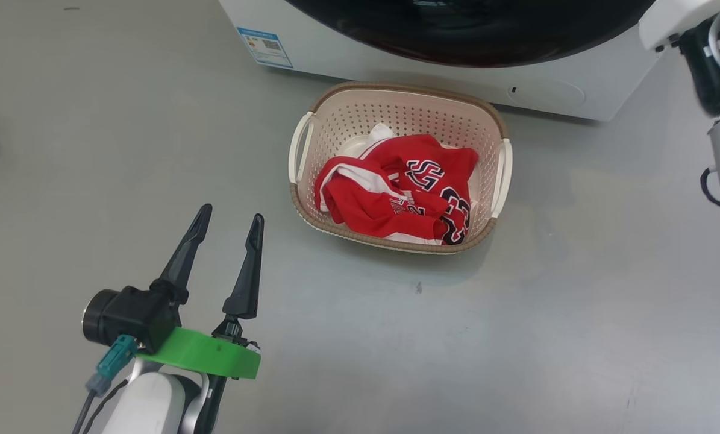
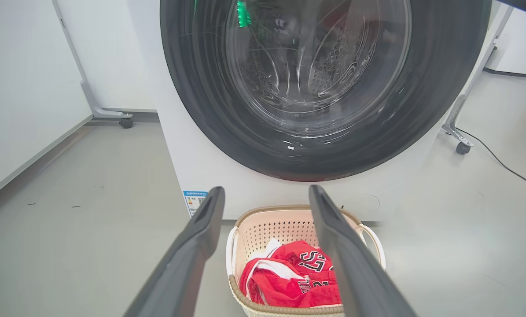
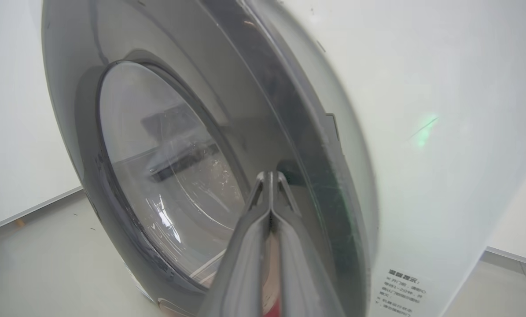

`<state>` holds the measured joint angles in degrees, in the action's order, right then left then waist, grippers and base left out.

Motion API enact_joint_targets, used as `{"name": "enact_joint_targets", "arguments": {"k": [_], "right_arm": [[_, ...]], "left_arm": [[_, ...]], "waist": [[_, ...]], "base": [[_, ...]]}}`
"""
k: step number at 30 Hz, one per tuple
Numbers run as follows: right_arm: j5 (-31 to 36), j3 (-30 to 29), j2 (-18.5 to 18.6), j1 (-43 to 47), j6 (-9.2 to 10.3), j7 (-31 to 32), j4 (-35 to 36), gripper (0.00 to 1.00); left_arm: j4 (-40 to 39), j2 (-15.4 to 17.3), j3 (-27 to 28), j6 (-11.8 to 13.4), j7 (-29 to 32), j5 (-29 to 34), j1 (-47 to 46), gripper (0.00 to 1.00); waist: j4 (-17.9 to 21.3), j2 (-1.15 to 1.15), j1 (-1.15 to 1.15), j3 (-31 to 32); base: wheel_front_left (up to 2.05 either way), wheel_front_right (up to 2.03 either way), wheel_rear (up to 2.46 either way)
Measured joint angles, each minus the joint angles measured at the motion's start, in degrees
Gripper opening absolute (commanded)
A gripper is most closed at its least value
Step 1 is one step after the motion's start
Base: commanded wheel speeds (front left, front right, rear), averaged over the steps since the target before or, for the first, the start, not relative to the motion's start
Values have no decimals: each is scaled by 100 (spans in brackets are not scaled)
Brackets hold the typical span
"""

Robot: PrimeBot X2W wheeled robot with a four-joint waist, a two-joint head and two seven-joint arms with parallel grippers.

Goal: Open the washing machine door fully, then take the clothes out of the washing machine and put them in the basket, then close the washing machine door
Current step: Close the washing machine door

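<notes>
Clothes (image 1: 396, 187): one red heap, garment count unclear, in one basket (image 1: 396, 90). One washing machine (image 1: 347, 54), one washing machine door (image 2: 192, 110). Left tool (image 1: 231, 212) spread, empty; right tool (image 3: 269, 175) pressed together.

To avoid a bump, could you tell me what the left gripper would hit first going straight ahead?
Probably the washing machine door, at its lower black rim, seemingly passing over the basket; depth is unclear.

The head view looks steeply down before the door (image 1: 468, 36). The left wrist view faces it from low, sharing the basket (image 2: 267, 229); the right wrist view sits close against it.
</notes>
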<state>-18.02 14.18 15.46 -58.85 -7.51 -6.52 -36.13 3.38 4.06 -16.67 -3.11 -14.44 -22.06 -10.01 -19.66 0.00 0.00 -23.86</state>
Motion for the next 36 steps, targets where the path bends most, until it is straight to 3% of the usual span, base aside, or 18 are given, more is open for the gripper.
{"name": "enact_joint_targets", "arguments": {"k": [8, 15, 19, 36], "right_arm": [[33, -93, 144, -447, 11, 7, -223, 0], [218, -99, 144, -675, 218, -263, -407, 0], [261, -38, 110, -743, 219, -315, -543, 0], [29, 90, -417, -211, 154, -746, -791, 0]], "left_arm": [[-30, -75, -9, -25, 0, 4, -122, 100], [-33, -114, 3, -71, 0, 24, -190, 100], [-18, -126, 4, -79, 0, 45, -211, 100], [47, -154, 276, -80, -1, 163, -285, 100]], "waist": [[-192, 0, 0, -182], [-281, 0, 0, -334], [-285, 0, 0, -356], [14, 0, 0, -166]], "base": [[0, 0, 0], [0, 0, 0], [0, 0, 0], [0, 0, 0]]}}
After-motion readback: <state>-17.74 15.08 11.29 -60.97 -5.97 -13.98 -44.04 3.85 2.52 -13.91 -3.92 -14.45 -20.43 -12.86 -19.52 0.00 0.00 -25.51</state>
